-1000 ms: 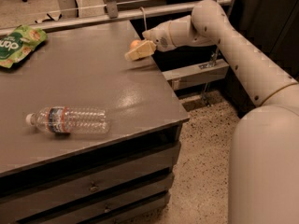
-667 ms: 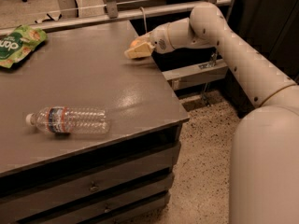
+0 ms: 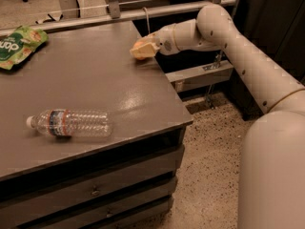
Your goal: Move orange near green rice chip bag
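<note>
The orange point(image 3: 138, 44) shows as a small orange patch between my pale yellow fingers point(image 3: 141, 54), at the far right edge of the grey table point(image 3: 95, 80). My gripper point(image 3: 142, 49) is shut on the orange, low over the table top, with the arm reaching in from the right. The green rice chip bag point(image 3: 19, 46) lies flat at the table's far left, well away from the gripper. Most of the orange is hidden by the fingers.
A clear plastic water bottle point(image 3: 71, 124) lies on its side near the table's front left. A metal rail point(image 3: 143, 13) runs along the table's far edge. Drawers point(image 3: 95, 190) are under the table front. Speckled floor lies to the right.
</note>
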### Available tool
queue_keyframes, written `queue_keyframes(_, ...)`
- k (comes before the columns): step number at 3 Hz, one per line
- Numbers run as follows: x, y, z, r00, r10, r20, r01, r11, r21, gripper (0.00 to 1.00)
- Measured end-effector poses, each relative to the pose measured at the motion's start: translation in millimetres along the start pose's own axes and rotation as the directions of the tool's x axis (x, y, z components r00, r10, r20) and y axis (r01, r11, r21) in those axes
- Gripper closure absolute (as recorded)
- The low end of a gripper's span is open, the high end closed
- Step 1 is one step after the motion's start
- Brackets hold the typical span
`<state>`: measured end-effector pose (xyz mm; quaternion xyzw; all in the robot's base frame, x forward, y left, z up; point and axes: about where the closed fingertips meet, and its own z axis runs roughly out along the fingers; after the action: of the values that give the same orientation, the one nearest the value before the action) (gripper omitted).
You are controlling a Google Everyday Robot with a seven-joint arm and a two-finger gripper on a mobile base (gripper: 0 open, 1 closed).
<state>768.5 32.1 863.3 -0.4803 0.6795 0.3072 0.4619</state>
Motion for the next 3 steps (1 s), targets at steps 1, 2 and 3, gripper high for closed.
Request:
queue_keyframes(1,-12.6,-2.8,-9.4,0.999,-0.019,0.031,0.018,0.9997,0.017,1.0)
queue_keyframes(2,-40.5,-6.6,-25.7,0.995,-0.054,0.08,0.051,0.9976,0.046,1.0)
queue_keyframes(3,-40.5,-6.6,-25.6,0.995,-0.054,0.08,0.051,0.9977,0.046,1.0)
